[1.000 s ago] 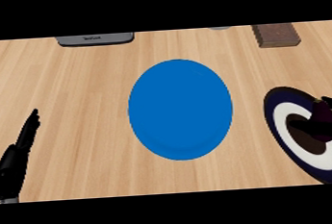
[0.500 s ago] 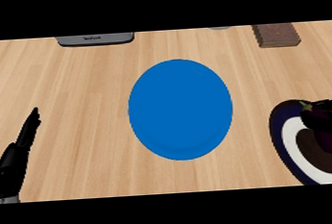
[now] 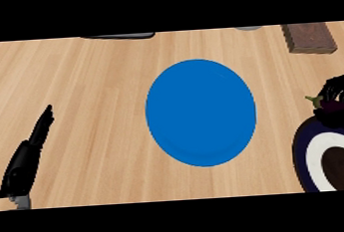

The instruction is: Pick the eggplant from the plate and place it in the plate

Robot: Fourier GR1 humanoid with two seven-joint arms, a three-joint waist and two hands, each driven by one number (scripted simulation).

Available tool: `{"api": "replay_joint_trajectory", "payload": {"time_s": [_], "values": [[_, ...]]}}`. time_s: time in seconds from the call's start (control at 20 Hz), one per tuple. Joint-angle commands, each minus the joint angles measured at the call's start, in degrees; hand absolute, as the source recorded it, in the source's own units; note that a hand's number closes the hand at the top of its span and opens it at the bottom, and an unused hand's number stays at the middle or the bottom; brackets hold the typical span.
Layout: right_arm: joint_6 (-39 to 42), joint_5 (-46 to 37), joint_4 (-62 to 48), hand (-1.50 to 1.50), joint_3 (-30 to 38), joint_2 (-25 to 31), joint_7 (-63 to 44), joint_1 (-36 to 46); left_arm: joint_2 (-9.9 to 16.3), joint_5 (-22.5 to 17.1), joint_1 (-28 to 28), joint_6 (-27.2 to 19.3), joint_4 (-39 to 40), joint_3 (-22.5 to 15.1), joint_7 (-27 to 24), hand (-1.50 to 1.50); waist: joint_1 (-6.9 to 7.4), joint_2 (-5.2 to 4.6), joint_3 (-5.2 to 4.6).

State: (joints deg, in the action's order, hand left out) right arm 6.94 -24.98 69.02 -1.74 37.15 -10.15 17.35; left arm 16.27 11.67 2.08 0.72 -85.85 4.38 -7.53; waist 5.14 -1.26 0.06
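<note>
Blue plate point(image 3: 201, 112), centre: nothing on it. Dark plate point(image 3: 315, 154), near right. Eggplant point(image 3: 335, 112) above the dark plate's far rim, right hand point(image 3: 341, 90) curled round it. Left hand point(image 3: 28, 154), near left: fingers straight, holding nothing.

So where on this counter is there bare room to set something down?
The blue plate is bare. Open wood lies between it and the left robot hand resting at the left edge, and in front of the brown block. It is crowded at the right edge, where the right robot hand holds the eggplant over the dark plate.
</note>
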Motion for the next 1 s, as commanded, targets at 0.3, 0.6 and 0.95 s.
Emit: {"api": "replay_joint_trajectory", "payload": {"time_s": [0.3,0.6,0.95], "values": [[-3.93,-5.52,-14.46,1.50,1.20,7.66,28.24,18.04,0.74,-0.61,-1.10,0.53,2.17,1.55,-0.47,0.00,-1.53,0.31,0.09],[-5.03,-0.41,-15.88,1.50,3.88,4.00,43.38,21.72,2.22,-1.81,1.00,1.58,2.34,3.76,-2.18,0.00,-3.31,0.86,0.00],[7.62,5.84,-5.74,1.50,3.31,2.31,43.63,22.10,2.95,-2.29,0.11,1.47,4.31,6.35,-2.25,0.00,-5.15,1.37,-0.11]]}}
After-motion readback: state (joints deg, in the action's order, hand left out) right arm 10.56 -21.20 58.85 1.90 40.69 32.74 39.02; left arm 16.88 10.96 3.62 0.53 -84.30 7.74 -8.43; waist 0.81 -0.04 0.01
